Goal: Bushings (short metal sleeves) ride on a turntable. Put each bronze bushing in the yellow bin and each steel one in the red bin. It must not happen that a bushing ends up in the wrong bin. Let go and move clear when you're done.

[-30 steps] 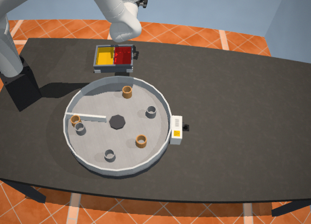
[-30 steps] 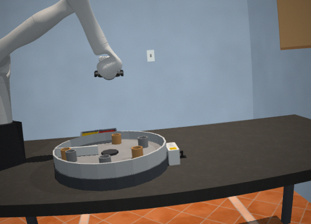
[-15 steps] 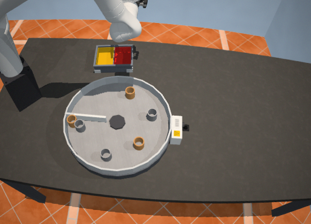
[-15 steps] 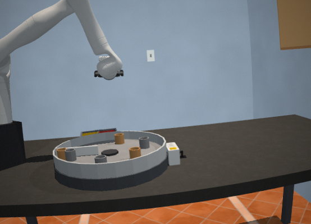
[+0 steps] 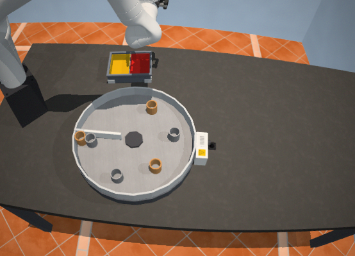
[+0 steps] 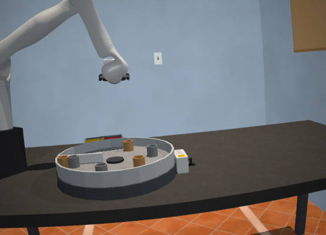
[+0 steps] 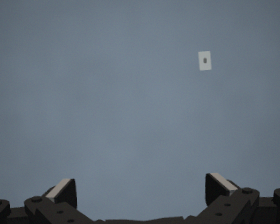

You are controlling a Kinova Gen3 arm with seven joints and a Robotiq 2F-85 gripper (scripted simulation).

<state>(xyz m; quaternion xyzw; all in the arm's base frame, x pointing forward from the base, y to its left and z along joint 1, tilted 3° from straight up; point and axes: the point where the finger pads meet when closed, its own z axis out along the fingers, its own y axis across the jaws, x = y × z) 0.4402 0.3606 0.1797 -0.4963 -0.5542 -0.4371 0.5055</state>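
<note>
1. Jaws (image 5: 165, 2) (image 6: 114, 77): wide open, holding nothing, facing the wall.
2. Three bronze bushings (image 5: 155, 166) (image 6: 139, 161) and three steel ones (image 5: 174, 135) (image 6: 152, 151) stand on the turntable (image 5: 138, 196) (image 6: 117, 178), well apart from the jaws.

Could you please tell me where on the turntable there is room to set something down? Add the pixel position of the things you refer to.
Probably between the dark hub (image 5: 134, 139) (image 6: 115, 159) and the lone front steel bushing (image 5: 116, 176) (image 6: 101, 167). It is crowded at the white bar (image 5: 102, 134) (image 6: 91, 158), where two bushings bunch.
</note>
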